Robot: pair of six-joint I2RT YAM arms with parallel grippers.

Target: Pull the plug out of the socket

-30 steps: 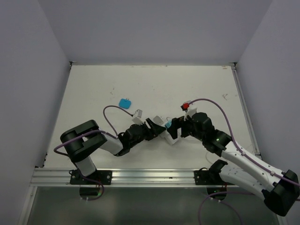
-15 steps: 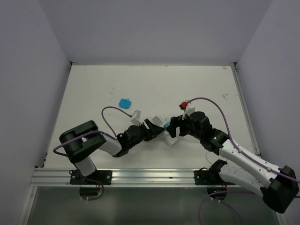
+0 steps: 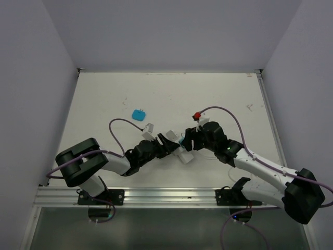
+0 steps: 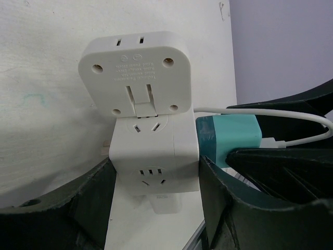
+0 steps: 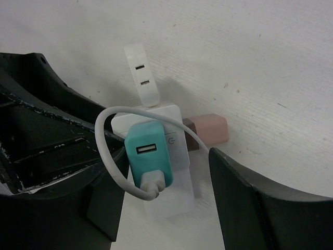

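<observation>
Between the left fingers (image 4: 78, 208): gripping the socket (image 4: 153, 151) by two opposite faces, pressing in on both sides. Impossible telling whether resting on the tabletop (image 4: 41, 104) or hanging just above it.

Around the teal plug (image 5: 150, 153): straddling it with the right fingers (image 5: 260, 203) partly open, leaving a clear gap on one flank and hiding the other flank behind the looping white cable (image 5: 106, 156). Not yet gripping, judging by that gap. Sitting fully home in the socket's side face, with the cable running out of the plug's rear port.

Just beyond: touching the socket's far end with a second white adapter block (image 4: 132, 70), and lying close behind it with a pinkish block (image 5: 210, 129). Sitting all together at the near middle of the tabletop, between the two arms, well apart from a small blue piece (image 3: 138, 114).

Judging the step as bracing done and taking hold of the plug under way. Calling next for shutting the right fingers on the teal flanks, clear of the cable, then drawing straight out along the prongs' line while keeping the left grip firm against twisting.
</observation>
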